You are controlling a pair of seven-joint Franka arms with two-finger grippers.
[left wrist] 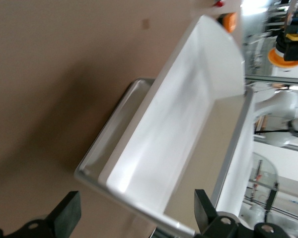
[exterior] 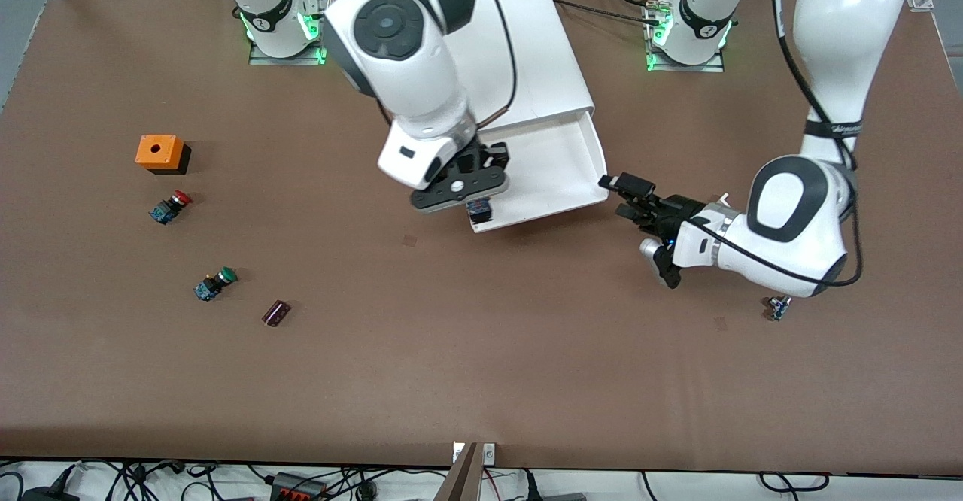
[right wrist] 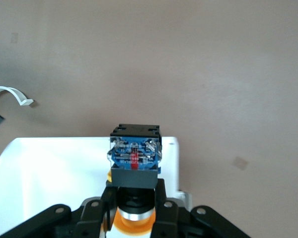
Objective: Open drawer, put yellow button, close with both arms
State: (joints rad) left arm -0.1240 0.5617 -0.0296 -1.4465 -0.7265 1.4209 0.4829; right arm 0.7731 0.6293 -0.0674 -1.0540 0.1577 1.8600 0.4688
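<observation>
The drawer (exterior: 557, 162) is pulled out of the white cabinet (exterior: 527, 50) and its tray looks empty. My right gripper (exterior: 475, 201) is shut on the yellow button (exterior: 481, 215) and holds it over the drawer's front corner toward the right arm's end. In the right wrist view the button (right wrist: 134, 153) sits between the fingers (right wrist: 161, 208), blue body outward, above the drawer (right wrist: 49, 173). My left gripper (exterior: 623, 196) is open and empty beside the drawer's other front corner. In the left wrist view the drawer (left wrist: 188, 114) fills the frame in front of the gripper (left wrist: 134, 213).
An orange box (exterior: 159, 152), a red-capped switch (exterior: 170, 206), a green-capped switch (exterior: 214, 283) and a small dark cylinder (exterior: 276, 313) lie toward the right arm's end. A small part (exterior: 779, 308) lies by the left arm's wrist.
</observation>
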